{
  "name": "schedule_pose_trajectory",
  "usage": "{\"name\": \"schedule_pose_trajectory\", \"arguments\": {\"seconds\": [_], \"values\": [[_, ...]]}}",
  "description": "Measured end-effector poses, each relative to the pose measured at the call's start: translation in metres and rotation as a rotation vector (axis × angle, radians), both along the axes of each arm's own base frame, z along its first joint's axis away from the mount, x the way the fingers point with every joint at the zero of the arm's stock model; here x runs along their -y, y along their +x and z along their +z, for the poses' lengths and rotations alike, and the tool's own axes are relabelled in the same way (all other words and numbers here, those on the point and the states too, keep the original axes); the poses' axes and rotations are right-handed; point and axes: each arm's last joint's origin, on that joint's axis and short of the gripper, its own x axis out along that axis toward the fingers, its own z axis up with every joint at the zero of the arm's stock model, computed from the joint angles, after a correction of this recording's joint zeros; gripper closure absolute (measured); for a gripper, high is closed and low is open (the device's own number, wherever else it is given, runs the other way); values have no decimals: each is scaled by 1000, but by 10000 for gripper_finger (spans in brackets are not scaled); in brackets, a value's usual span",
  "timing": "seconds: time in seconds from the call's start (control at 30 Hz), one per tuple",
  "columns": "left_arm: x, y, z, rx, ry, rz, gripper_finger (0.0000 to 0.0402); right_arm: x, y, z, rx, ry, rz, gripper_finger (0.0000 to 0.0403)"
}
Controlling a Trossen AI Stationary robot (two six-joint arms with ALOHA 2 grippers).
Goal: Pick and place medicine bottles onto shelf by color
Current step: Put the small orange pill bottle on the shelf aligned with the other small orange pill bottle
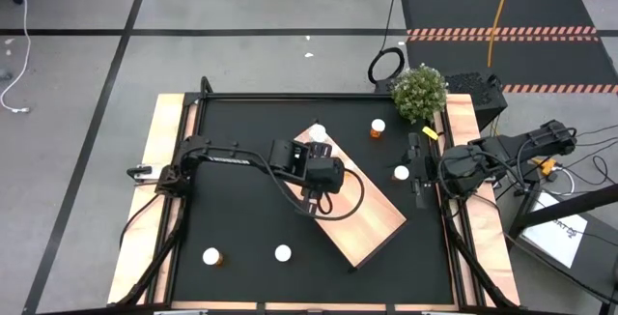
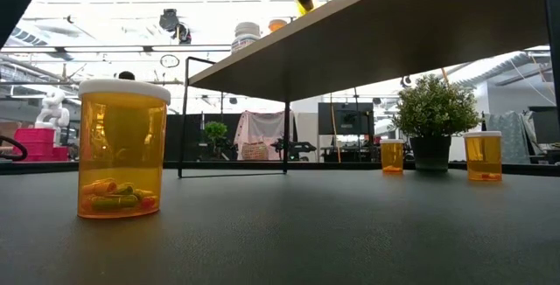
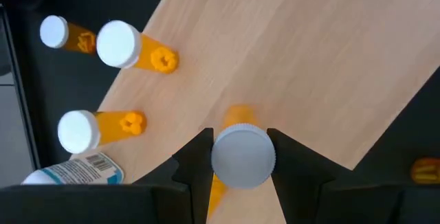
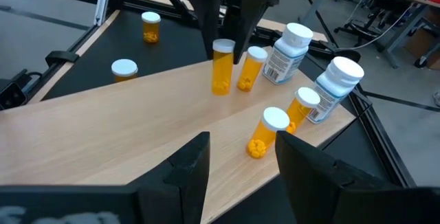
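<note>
Black mat, shelf [image 1: 362,204] lying diagonal. I'm holding left gripper [image 3: 242,157] clamped on an amber bottle [image 3: 242,157], upright, directly over the board. Right gripper [image 4: 242,157] is waiting apart, empty, at the right edge.

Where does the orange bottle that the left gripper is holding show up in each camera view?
High view: hidden under the left gripper over the shelf.
Low view: not identifiable.
Left wrist view: held bottle bottom centre, between the fingers.
Right wrist view: held bottle upright, upper centre.
Shared landmark: the shelf.
</note>
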Motion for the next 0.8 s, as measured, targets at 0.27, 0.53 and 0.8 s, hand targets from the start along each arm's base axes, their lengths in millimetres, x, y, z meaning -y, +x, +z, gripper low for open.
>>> {"name": "schedule_pose_trajectory", "arguments": {"seconds": [0.27, 0.53, 0.8], "values": [[0, 2, -14, -37, 6, -2, 270, 0, 0, 0, 0, 0, 1, 243], [0, 2, -15, -39, 6, -2, 270, 0, 0, 0, 0, 0, 1, 243], [0, 4, -17, -32, -9, 8, 240, 0, 0, 0, 0, 0, 1, 243]]}}
